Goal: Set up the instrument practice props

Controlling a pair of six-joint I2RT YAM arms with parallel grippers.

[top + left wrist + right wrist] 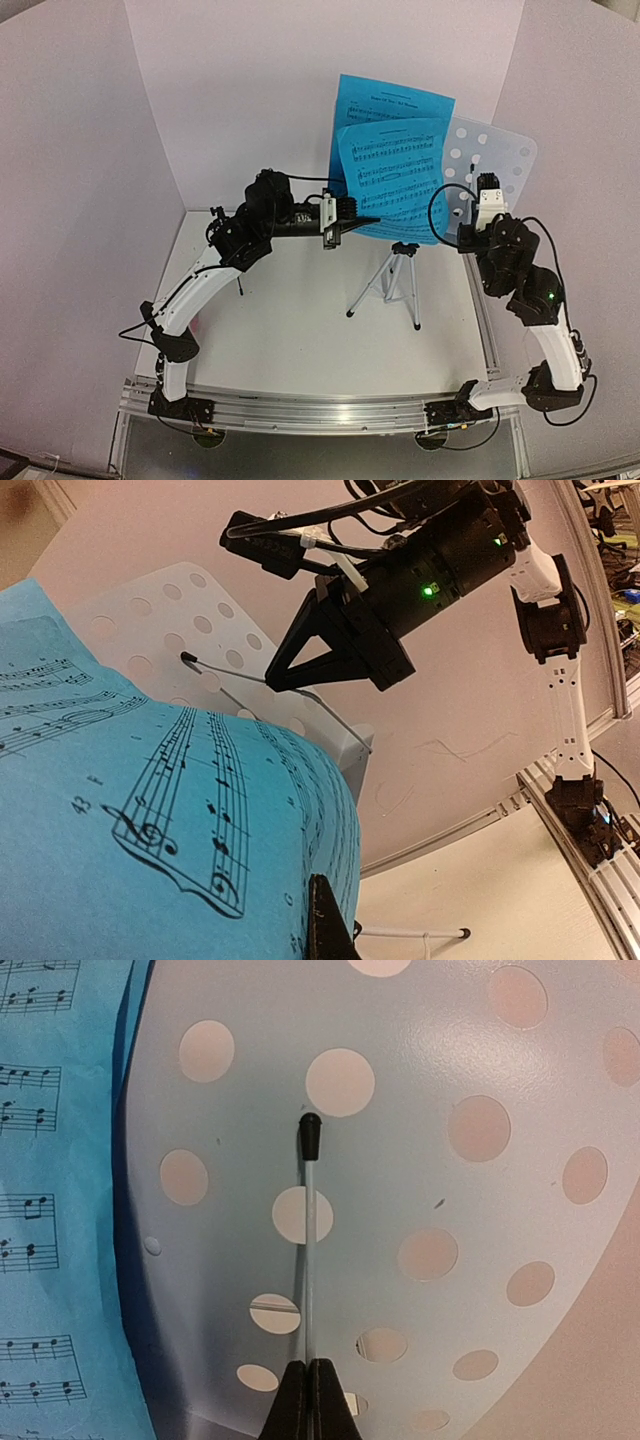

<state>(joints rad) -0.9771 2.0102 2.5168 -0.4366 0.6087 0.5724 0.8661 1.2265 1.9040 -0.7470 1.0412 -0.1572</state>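
The music stand's pale-blue perforated desk (pixel 500 150) rises on silver tripod legs (pixel 385 285) at the back right. Two blue sheet-music pages (pixel 395 170) lean on its left half, one overlapping the other. My left gripper (pixel 370 220) is shut on the front page's lower edge; in the left wrist view one black finger (pixel 322 910) shows against the curved blue page (pixel 150 830). My right gripper (pixel 310 1365) is shut on the desk's thin silver page-holder wire (pixel 310 1240), whose black tip points up over the desk (pixel 400 1160).
White walls enclose the table on three sides. An aluminium rail (pixel 320 410) runs along the near edge between the arm bases. A thin black leg (pixel 240 288) stands behind my left arm. The right arm's cable (pixel 435 215) loops near the pages.
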